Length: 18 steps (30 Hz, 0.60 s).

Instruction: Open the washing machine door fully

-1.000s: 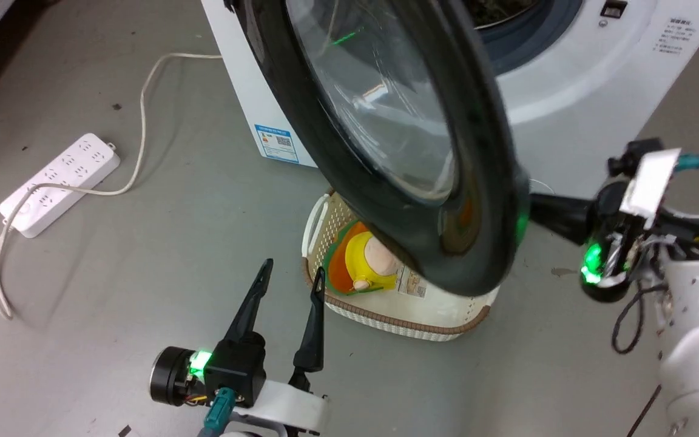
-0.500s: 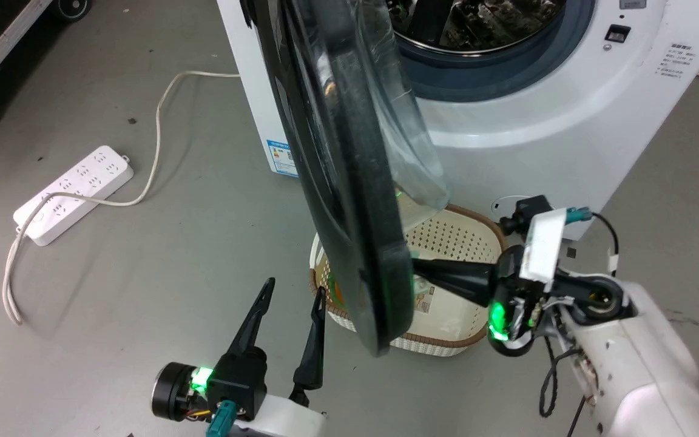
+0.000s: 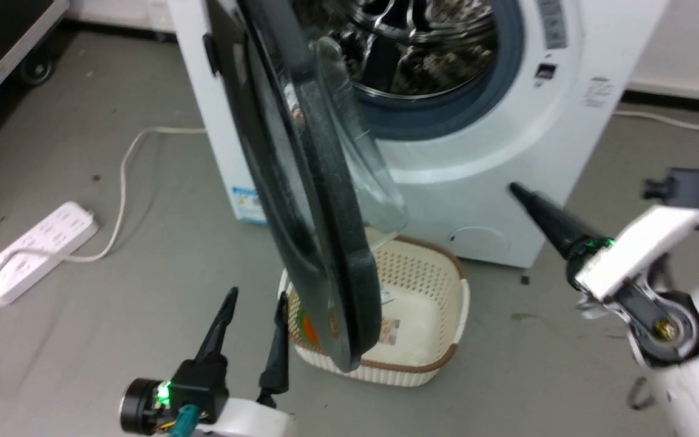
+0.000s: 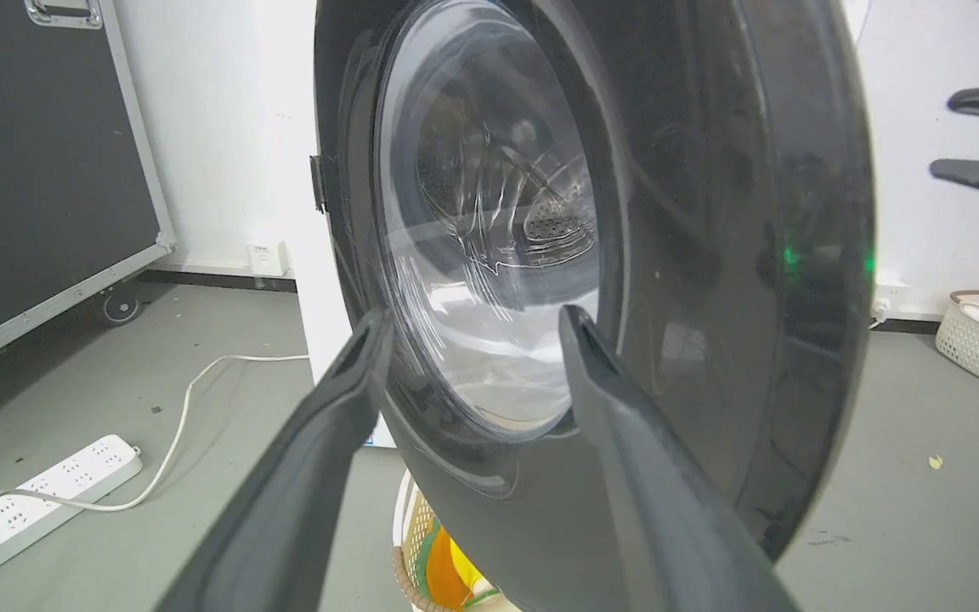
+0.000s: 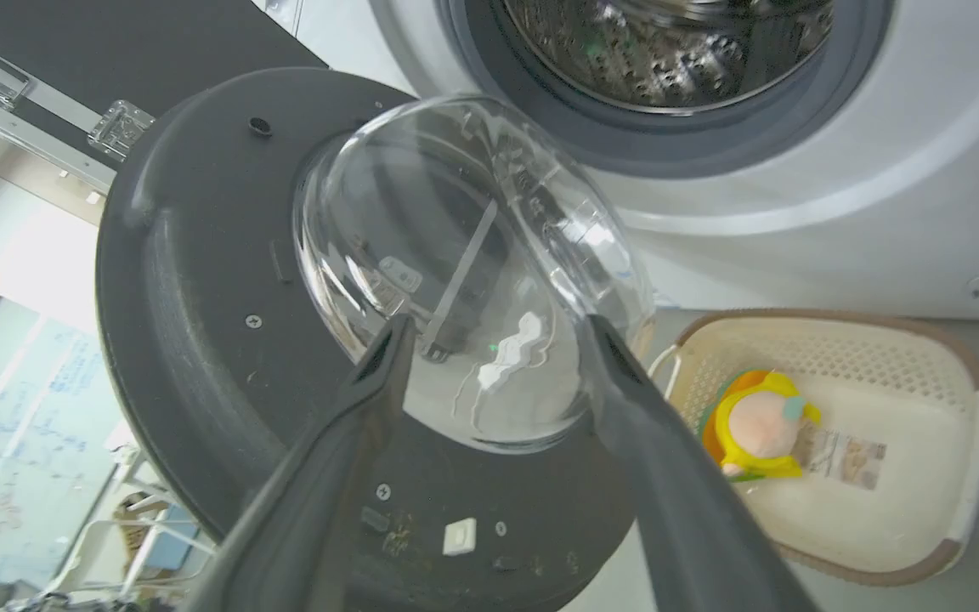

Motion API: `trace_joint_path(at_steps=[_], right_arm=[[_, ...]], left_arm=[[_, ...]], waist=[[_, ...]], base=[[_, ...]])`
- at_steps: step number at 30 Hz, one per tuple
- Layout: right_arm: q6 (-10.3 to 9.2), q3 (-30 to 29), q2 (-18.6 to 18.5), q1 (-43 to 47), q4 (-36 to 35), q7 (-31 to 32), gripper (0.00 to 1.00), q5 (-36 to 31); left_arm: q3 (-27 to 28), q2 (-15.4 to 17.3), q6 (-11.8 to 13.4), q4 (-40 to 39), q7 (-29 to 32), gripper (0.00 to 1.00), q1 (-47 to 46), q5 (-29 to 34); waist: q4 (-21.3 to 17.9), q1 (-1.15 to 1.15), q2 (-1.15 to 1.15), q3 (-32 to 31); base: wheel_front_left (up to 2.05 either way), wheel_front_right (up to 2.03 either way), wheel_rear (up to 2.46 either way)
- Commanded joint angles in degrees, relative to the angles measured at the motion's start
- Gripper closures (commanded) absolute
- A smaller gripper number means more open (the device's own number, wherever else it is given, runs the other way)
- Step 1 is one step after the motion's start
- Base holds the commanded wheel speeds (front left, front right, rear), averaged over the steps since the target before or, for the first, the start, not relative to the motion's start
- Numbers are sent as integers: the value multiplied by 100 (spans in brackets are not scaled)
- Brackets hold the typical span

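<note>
A white washer point(image 3: 477, 200) stands on a grey floor point(image 3: 143, 315) with its steel drum point(image 3: 422, 48) exposed. The door point(image 3: 319, 243), a black disc with a bulging glass bowl, hangs swung out from the washer's left edge, roughly edge-on to the head camera. Its lower rim is above a cream basket point(image 3: 455, 315) that sits on the floor in front of the washer. The left gripper point(image 3: 256, 295) hovers low just beside the basket, on the door's outer side, its 2 fingers parted and holding nothing. The right gripper point(image 5: 496, 331) faces the door's inner side, apart from it, its 2 fingers likewise spread and empty. A white power strip point(image 3: 28, 252) lies well off to the left, its cable point(image 3: 124, 176) trailing toward the washer. A yellow toy point(image 5: 757, 425) lies in the basket.
</note>
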Motion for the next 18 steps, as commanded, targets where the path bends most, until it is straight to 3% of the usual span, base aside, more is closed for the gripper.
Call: trace_joint_path(at_steps=[1,6,9,12,18], right_arm=[[6,119,-210,262,-293,-560,0,-480],[6,466,-758,904,-740,-2195,0,-2072],[6,358,-851,1313,-823,-3001,0,-2954],[6,51,-676,1729,-917,-3503,0,-3783],[6,-647,89,2560,-1340,-3726,0,-5063]], left_arm=[[114,12,-92,59,-32,0,123,-52],[494,46,-253,120,-32,0,311,-100],[629,43,-337,95,-32,0,374,-87],[713,40,-427,87,-32,0,431,-72],[789,34,-552,170,-32,0,471,4]], waist=[[-220,0,0,-228],[-515,0,0,-463],[-633,0,0,-510],[-743,0,0,-530],[-882,0,0,-515]], base=[[0,0,0],[0,0,0],[0,0,0],[0,0,0],[0,0,0]])
